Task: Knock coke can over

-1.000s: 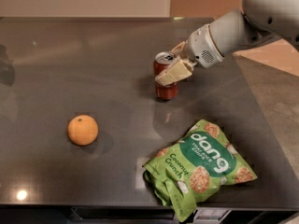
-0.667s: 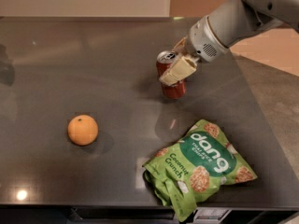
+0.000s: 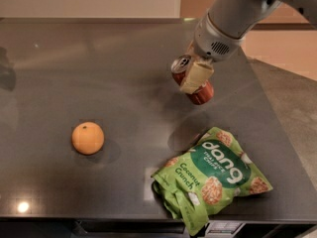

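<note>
The red coke can (image 3: 203, 94) is in the camera view right of centre. It is tilted steeply, with its silver top up and to the left and its base down and to the right. It looks lifted off the dark table (image 3: 99, 68), with its shadow on the surface below. My gripper (image 3: 194, 76) comes in from the upper right and is shut on the can. One cream finger (image 3: 196, 75) lies across the can's front. The other finger is hidden behind the can.
An orange (image 3: 88, 138) sits on the left part of the table. A green Dang snack bag (image 3: 213, 175) lies at the front right, just below the can. The table's right edge (image 3: 277, 128) runs close to the arm, with floor beyond it.
The can stood upright in the gripper a second ago. It has tipped over to a steep tilt and moved slightly right and toward the front with the gripper. The orange and bag have not moved.
</note>
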Controlling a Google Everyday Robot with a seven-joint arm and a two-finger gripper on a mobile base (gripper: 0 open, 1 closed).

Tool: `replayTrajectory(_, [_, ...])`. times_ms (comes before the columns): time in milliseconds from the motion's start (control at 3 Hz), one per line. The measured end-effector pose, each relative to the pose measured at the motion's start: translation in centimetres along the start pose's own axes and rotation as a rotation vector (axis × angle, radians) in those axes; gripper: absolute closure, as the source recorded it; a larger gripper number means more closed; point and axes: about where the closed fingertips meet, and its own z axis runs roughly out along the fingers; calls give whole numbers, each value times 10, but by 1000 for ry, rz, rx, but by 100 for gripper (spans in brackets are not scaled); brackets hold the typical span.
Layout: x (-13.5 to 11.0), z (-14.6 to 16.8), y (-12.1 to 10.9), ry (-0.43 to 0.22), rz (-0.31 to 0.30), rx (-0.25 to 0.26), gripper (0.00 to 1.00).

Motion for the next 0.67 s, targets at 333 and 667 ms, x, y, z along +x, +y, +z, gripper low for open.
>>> replayTrajectory(333, [5, 7, 3, 83, -37, -21, 100])
replayTrajectory(667, [6, 19, 4, 140, -71, -60, 100])
